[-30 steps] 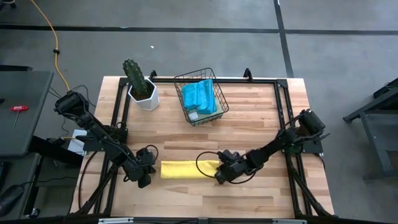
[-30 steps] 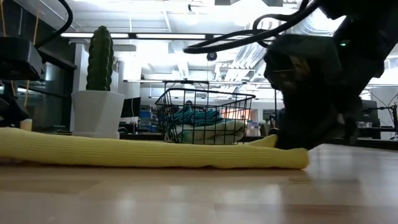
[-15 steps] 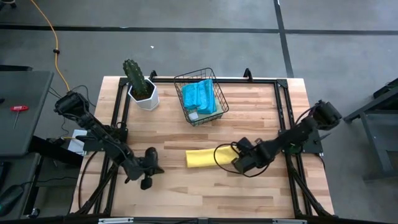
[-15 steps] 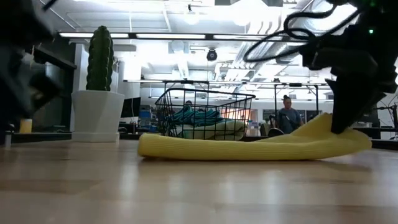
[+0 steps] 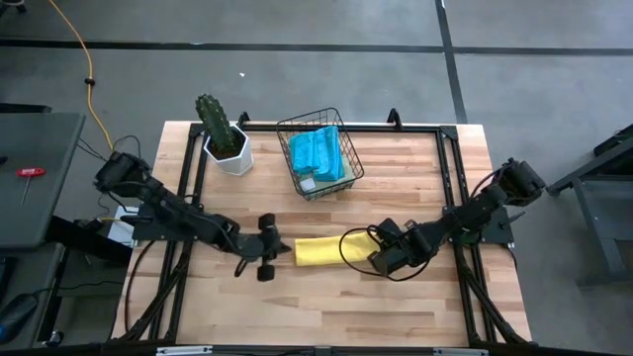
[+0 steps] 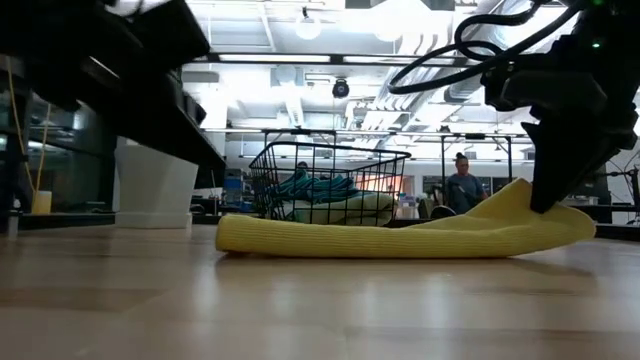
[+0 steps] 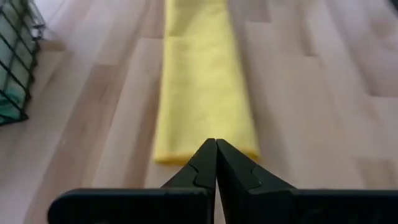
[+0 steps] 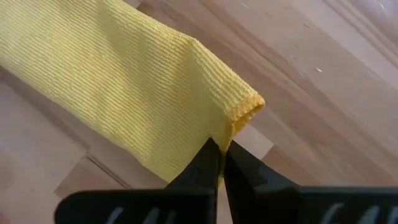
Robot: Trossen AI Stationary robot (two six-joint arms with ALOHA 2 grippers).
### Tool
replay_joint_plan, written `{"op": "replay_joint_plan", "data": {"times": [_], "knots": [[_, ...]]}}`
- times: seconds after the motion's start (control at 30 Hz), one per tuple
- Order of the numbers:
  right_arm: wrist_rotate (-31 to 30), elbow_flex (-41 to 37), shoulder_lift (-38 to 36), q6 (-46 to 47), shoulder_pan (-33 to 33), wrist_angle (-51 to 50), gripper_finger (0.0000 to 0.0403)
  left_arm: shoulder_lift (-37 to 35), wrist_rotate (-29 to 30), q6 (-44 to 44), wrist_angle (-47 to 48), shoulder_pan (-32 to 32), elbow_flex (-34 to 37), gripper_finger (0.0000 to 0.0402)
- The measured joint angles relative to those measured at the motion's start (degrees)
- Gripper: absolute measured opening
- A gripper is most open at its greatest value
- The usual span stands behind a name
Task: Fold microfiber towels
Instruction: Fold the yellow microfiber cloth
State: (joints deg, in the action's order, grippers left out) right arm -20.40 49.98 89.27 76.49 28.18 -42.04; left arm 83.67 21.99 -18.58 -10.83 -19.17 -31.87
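A yellow microfiber towel [image 5: 321, 250], folded into a narrow strip, lies across the middle of the table; it also shows in the low view [image 6: 400, 238]. My right gripper [image 5: 374, 259] is shut on its right end. My left gripper [image 5: 282, 249] is shut and empty. It stands just off the strip's left end [image 7: 205, 152]; whether it touches the cloth I cannot tell. Teal-blue towels [image 5: 316, 150] lie in the black wire basket. My right gripper pinches the strip's right end between its two fingers, at a long edge close to the corner [image 8: 231, 127]. The fingers [image 6: 555, 170] come from above, slanting down. That end [image 6: 515, 200] is lifted a little; the rest lies flat on the table.
A black wire basket [image 5: 341, 183] stands at the far middle. A cactus in a white pot [image 5: 226, 143] stands at the far left. Black frame rails [image 5: 450, 168] run along the table's sides. A person [image 6: 462, 188] shows far behind the table.
My right gripper has dragged the yellow strip along the table toward the right edge and a little toward the far edge, lifting its right end, then stopped. My left gripper, shut, has followed toward the right, up to the strip's left end.
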Motion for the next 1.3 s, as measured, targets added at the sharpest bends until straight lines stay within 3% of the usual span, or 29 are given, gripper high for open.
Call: {"op": "replay_joint_plan", "data": {"times": [0.27,0.5,0.77,1.0,1.3], "knots": [[2.35,0.66,-0.02,-0.01,0.04,-0.34,0.0,11.22,0.12,3.37,-10.37,1.55,-1.99,0.0],[1.68,6.91,-0.04,-2.54,0.04,-4.92,0.0,20.44,-2.7,3.78,-13.33,1.55,-4.36,0.0],[-0.65,15.95,-0.11,-8.08,-0.12,-6.31,0.0,23.38,-2.28,4.23,-14.01,1.55,-5.89,0.0],[-3.48,16.51,-0.13,-15.49,-1.58,6.48,0.0,23.16,-2.24,5.16,-13.51,1.55,-5.86,0.0],[-2.89,10.13,-0.02,-18.51,-5.13,21.07,0.0,23.25,-1.87,5.31,-13.44,1.55,-5.82,0.0]]}}
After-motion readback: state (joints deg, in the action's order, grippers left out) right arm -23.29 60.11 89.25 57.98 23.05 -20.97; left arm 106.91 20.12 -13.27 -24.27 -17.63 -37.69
